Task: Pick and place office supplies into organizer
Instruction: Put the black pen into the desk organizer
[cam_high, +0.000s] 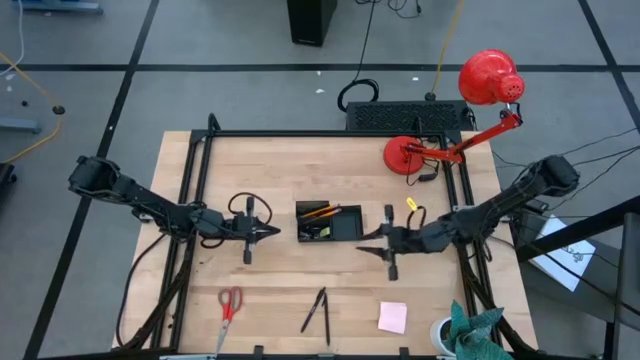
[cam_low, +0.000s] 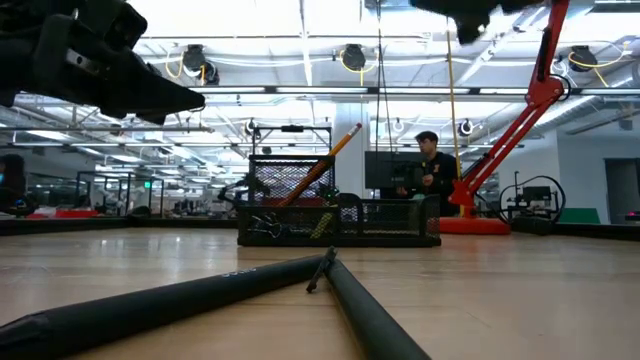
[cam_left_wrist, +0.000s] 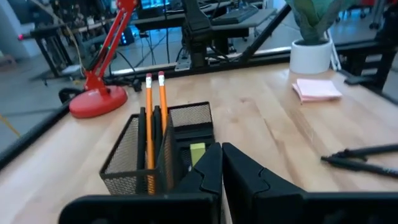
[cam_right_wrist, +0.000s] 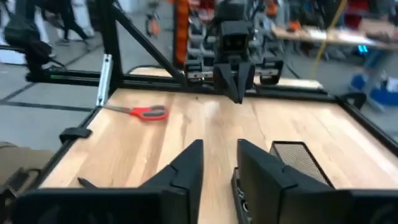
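Mesh organizer at counter centre, holding two orange pencils. Left end effector, fingers together, and right end effector, fingers apart and empty, flank it. Scissors, pens, pink sticky-note pad lie along the near edge.

The high camera hangs over the wooden table, facing straight down and taking in both arms. The low one sits at tabletop level, very near two black pens, looking level across to the mesh organizer and the room behind. Each wrist camera peers close past its own fingers: the left toward the organizer and red desk lamp, the right across the table at the left gripper. All four share the organizer area.
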